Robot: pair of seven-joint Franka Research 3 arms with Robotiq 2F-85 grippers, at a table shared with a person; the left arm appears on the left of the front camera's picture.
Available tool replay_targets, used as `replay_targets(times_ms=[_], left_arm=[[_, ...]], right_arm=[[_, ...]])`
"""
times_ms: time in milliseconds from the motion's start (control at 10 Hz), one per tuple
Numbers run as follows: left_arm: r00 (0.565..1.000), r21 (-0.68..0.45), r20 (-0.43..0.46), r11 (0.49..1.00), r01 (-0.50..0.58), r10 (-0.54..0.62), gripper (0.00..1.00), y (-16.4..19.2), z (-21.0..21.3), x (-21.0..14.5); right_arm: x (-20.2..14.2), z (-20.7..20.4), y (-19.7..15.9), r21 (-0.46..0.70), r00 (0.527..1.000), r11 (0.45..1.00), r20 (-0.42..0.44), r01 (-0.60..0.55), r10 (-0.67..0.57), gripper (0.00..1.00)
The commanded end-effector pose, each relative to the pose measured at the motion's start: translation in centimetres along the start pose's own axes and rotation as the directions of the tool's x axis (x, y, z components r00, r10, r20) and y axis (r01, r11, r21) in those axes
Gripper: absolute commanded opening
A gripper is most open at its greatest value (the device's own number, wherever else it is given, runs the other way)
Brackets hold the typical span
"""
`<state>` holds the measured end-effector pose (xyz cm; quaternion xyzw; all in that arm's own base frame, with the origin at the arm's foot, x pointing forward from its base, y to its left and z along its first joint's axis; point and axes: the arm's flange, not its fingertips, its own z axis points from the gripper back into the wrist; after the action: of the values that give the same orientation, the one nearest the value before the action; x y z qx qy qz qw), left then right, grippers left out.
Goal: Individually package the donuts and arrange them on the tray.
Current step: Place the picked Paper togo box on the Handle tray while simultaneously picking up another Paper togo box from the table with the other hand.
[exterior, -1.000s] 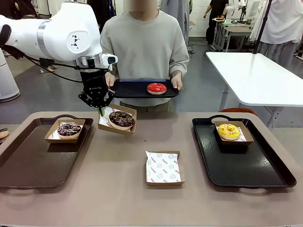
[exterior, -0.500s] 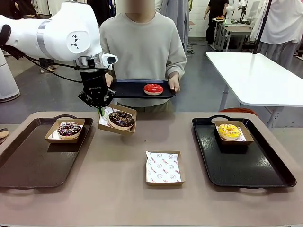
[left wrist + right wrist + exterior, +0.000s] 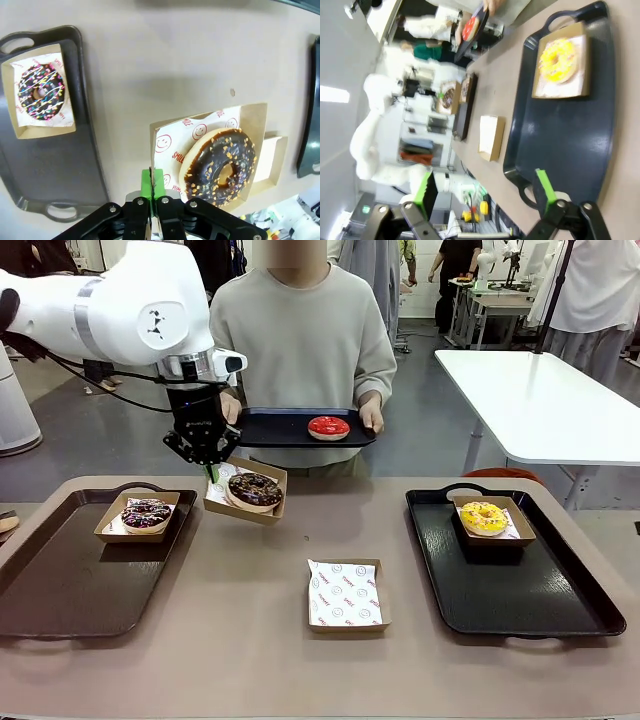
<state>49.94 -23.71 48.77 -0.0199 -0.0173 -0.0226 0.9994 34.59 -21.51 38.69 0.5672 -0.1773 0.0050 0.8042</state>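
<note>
We clamp one edge of the box (image 3: 250,516) in our left gripper (image 3: 212,475), its donut (image 3: 255,489) bound for the left tray (image 3: 80,580); our right gripper (image 3: 484,186) gapes empty.

Bare tabletop (image 3: 398,575) between box (image 3: 344,594), right tray (image 3: 520,592)

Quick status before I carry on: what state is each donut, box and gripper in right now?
left gripper: shut on the carried box's rim.
carried box: lifted off the table, tilted, holds the crumb-topped chocolate donut.
sprinkled chocolate donut: boxed, on the brown tray.
yellow donut: boxed, on the black tray.
red donut: unboxed, on the person's hand-held tray.
empty box: paper-lined, on the table.
right gripper: open, holding nothing.
</note>
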Motion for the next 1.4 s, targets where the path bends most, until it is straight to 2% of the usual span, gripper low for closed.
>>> replay_targets(times_ms=[0,300,700,1000,1300], left_arm=[[0.998,0.002,0.010,0.998,0.062,-0.062,0.01,3.9,4.0,-3.0],[1.000,-0.054,0.014,0.998,0.026,-0.026,0.01,11.0,6.4,-6.8],[1.000,-0.044,-0.003,0.999,-0.017,0.017,0.01,18.7,4.0,-10.4],[0.999,0.023,0.018,0.999,-0.032,0.031,0.01,21.7,2.3,-12.3],[0.998,0.017,0.009,0.998,-0.056,0.056,0.01,24.2,0.3,-13.5]], right_arm=[[1.5,-4.5,5.1,-0.078,0.990,0.996,-0.135,-0.047,0.036,1.00],[4.2,-12.2,11.6,-0.219,0.951,0.973,-0.310,-0.067,-0.005,1.00],[3.0,-24.6,17.6,-0.394,0.889,0.895,-0.458,-0.212,0.009,1.00],[0.0,-33.1,17.2,-0.472,0.849,0.836,-0.528,-0.282,-0.012,1.00],[-2.8,-37.9,15.0,-0.516,0.828,0.799,-0.560,-0.310,-0.041,1.00]])
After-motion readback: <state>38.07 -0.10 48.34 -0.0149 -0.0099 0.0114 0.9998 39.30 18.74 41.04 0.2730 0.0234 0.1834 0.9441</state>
